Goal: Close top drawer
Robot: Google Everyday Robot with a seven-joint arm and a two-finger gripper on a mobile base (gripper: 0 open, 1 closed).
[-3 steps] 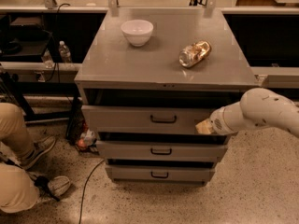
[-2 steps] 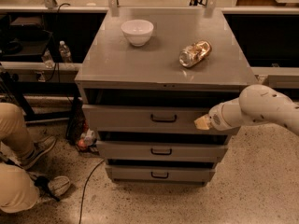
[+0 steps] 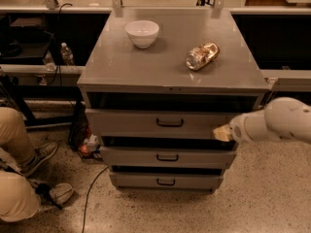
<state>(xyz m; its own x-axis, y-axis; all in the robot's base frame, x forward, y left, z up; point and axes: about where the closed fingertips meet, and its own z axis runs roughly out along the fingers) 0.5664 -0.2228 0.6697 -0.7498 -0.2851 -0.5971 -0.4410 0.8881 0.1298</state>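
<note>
The top drawer (image 3: 146, 124) is the uppermost of three grey drawers in the cabinet, with a small dark loop handle (image 3: 170, 123) at its centre. It stands partly pulled out, with a dark gap showing between its front and the cabinet top. My gripper (image 3: 222, 132) is at the right end of the drawer front, at its lower edge, on the end of the white arm (image 3: 277, 125) that comes in from the right. It looks to be just short of the front.
A white bowl (image 3: 142, 33) and a crumpled shiny can (image 3: 202, 55) lie on the cabinet top (image 3: 160, 67). The two lower drawers (image 3: 167, 157) also stick out slightly. A person's legs and shoes (image 3: 19, 178) are at the lower left, with a cable (image 3: 92, 188) on the floor.
My gripper has shifted a little to the right along the top drawer's front. The drawer's gap looks about the same.
</note>
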